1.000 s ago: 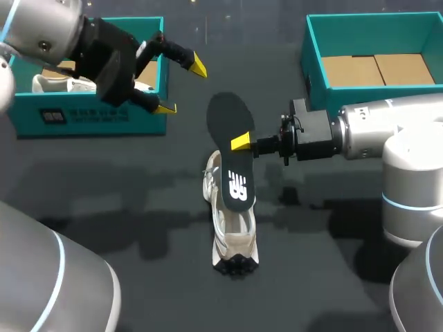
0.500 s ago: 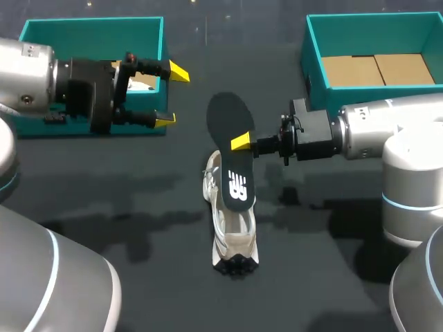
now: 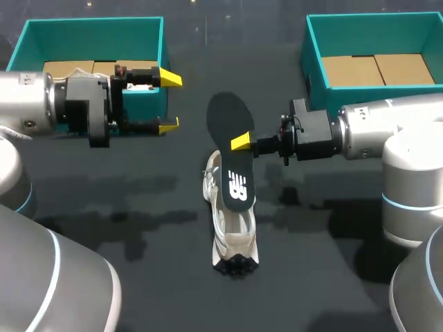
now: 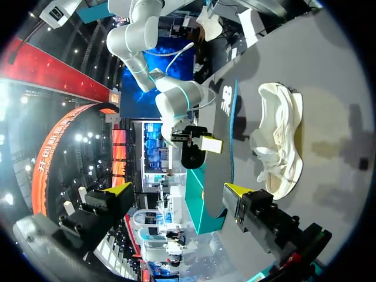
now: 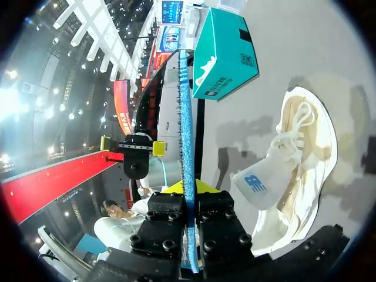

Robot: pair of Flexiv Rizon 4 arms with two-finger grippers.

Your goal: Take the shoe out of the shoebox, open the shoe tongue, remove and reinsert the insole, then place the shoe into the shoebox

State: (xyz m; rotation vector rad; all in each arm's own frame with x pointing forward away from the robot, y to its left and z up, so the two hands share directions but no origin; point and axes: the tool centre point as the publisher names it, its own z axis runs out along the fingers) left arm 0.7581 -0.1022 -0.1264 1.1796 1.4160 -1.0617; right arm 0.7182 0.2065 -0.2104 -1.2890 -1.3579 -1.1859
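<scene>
Head view showed the white shoe (image 3: 234,238) lying on the dark bench (image 3: 138,207), out of its box. The right tool (image 3: 242,143) was pinched tight on the black insole (image 3: 228,117) and held it flat just above the shoe. In the right wrist view the insole sat between both fingers, squeezed from two sides. The shoe's tongue (image 5: 257,185) looked flopped out, so I think it was open. The left tool (image 3: 169,101) was wide open with nothing in it, near the left teal shoebox (image 3: 93,26). I think the insole was out by then. Two jobs were left: slide the insole into the shoe, then put the shoe in the shoebox.
</scene>
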